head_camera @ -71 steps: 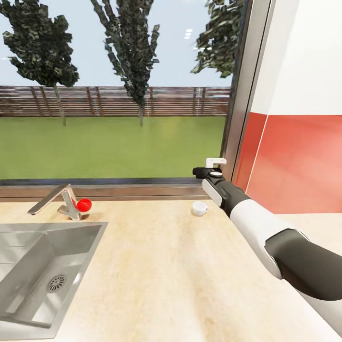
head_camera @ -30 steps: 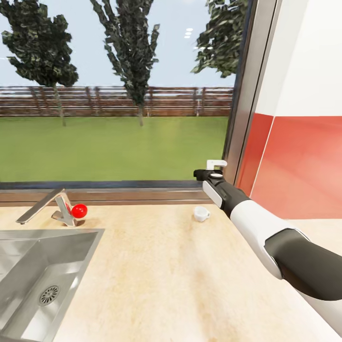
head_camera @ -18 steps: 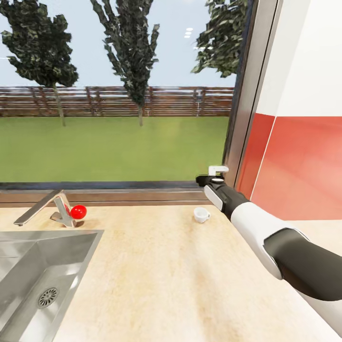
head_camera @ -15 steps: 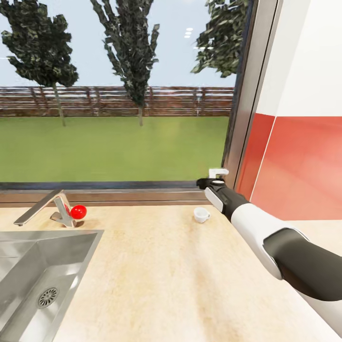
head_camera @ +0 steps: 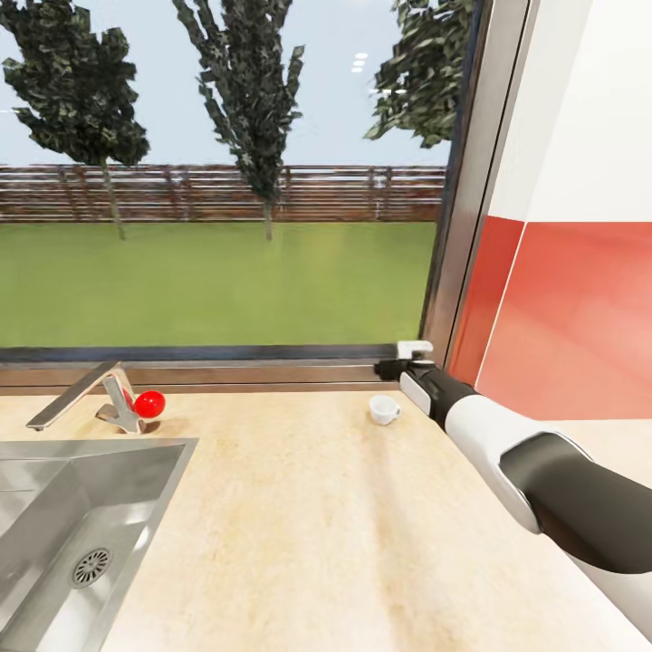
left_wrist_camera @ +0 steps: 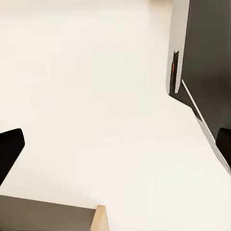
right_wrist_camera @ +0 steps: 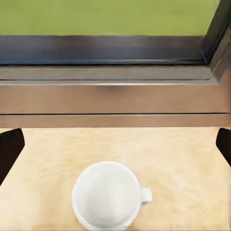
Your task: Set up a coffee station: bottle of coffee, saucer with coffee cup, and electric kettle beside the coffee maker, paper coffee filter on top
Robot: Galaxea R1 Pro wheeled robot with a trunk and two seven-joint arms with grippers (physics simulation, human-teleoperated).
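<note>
The right gripper (head_camera: pixel 389 369) hovers above the back of the bench (head_camera: pixel 299 534), close to the window sill (head_camera: pixel 226 371), with its dark fingers (right_wrist_camera: pixel 9 149) spread wide at the two edges of the right wrist view and nothing between them. Just in front of and below it stands the coffee cup (head_camera: pixel 383 409), a small white cup that sits upright on the bench, empty, its handle turned toward the red wall (head_camera: pixel 570 317); in the right wrist view the cup (right_wrist_camera: pixel 108 195) lies between the open fingers but lower, apart from them. The right arm (head_camera: pixel 534 471) reaches forward from the lower right of the head view, nearly straight, white forearm and dark elbow sleeve, with the wrist level. The left gripper (left_wrist_camera: pixel 115 154) is open too, its finger tips dark at the view's edges over a pale floor (left_wrist_camera: pixel 86 96), beside a dark cabinet panel (left_wrist_camera: pixel 207 57). At the left of the bench a steel sink (head_camera: pixel 63 534) is set in, empty, its drain (head_camera: pixel 92 566) visible; behind it stand a tap (head_camera: pixel 86 398) and a red ball (head_camera: pixel 149 404) just beside the tap's base. The bench is pale wood grain. Beyond the window (head_camera: pixel 217 181) are lawn, a fence and trees.
</note>
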